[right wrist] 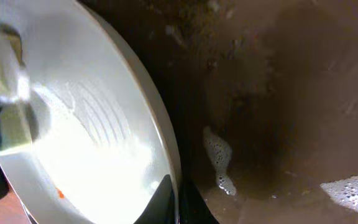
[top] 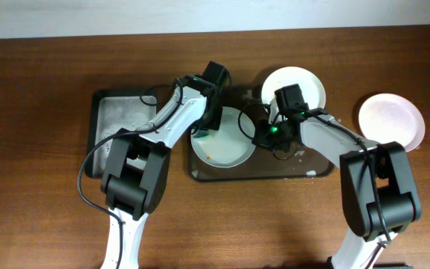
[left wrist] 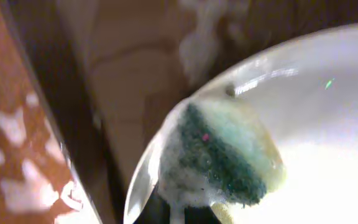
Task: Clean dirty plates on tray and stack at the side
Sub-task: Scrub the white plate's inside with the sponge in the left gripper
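Observation:
A white plate [top: 226, 146] with small orange smears lies in the left part of the large dark tray [top: 275, 173]. My left gripper [top: 203, 131] is shut on a soapy green and yellow sponge [left wrist: 219, 155] and presses it on that plate's left rim [left wrist: 328, 124]. My right gripper [top: 257, 135] is shut on the same plate's right rim, one finger on each side [right wrist: 176, 202]; the plate [right wrist: 86, 143] is wet and streaked. A second white plate [top: 293, 88] sits at the tray's far edge. A third, pinkish white plate [top: 392, 122] lies on the table at the right.
A smaller narrow dark tray [top: 118, 123] with a grey soapy inside stands left of the big tray. Foam patches lie on the big tray's wet floor [right wrist: 219, 158]. The brown wooden table [top: 43, 209] lies all around.

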Controlling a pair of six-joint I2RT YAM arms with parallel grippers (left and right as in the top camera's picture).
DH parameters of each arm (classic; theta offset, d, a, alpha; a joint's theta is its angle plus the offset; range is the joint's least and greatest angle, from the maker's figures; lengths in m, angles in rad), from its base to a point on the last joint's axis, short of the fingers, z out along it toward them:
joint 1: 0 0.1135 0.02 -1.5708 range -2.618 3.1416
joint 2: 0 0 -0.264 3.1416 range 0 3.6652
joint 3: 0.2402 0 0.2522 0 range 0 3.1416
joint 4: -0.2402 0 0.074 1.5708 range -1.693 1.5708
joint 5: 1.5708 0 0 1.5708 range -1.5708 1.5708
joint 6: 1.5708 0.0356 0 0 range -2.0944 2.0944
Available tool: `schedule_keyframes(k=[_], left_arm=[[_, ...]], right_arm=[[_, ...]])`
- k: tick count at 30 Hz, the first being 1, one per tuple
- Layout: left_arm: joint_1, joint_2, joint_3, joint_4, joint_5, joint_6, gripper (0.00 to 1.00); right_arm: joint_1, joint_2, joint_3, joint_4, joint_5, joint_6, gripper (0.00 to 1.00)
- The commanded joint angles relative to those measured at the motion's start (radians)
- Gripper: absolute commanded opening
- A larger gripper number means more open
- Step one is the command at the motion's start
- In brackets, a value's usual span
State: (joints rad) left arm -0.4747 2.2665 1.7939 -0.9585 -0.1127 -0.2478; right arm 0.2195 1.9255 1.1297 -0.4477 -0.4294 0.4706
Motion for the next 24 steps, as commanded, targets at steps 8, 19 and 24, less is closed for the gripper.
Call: schedule_keyframes(k=[8,19,24], left_arm=[[0.007,0.024,0.0,-0.175,0.491,0.252,0.01],[0.009,0.024,-0.001,0.04,0.138,-0.019,0.01],[0.011,0.024,-0.001,0.022,-0.015,-0.073,0.01]], right_arm=[[0.004,0.017,0.007,-0.004,-0.005,-0.01,0.04],[0.004,0.017,0.007,-0.006,-0.005,-0.01,0.04],[0.004,0.017,0.007,-0.005,-0.005,-0.01,0.04]])
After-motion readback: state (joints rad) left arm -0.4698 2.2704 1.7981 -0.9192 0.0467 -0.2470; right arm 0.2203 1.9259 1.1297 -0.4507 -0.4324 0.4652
